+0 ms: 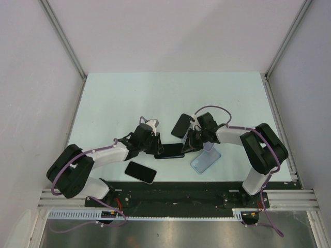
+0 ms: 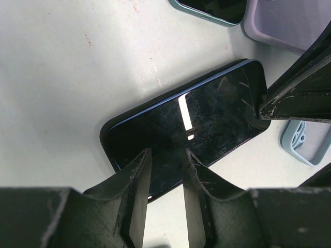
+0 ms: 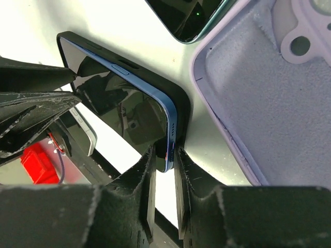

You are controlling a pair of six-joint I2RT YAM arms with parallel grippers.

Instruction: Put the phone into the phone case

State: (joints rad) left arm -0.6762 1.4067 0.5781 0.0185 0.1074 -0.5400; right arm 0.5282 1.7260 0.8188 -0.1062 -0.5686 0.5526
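Pale worktop (image 1: 129,98): the phone (image 2: 207,119), partly seated in the black phone case (image 3: 178,101), is laid lengthwise left-right toward the near edge. Its right end is clenched by the right tool (image 3: 163,152); the left tool (image 2: 165,155), slightly parted, is set on the left end.

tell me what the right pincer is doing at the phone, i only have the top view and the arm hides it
Observer: The right pincer grips the corner of the phone, one finger on each side.
Operator: is the phone fully in its case
Observer: Seemingly not. A blue strip of its side shows above the rim of the black case along that edge.
Operator: and the left pincer
Observer: The left pincer has its fingers apart, tips down over the screen's near edge. The screen shows through the gap.
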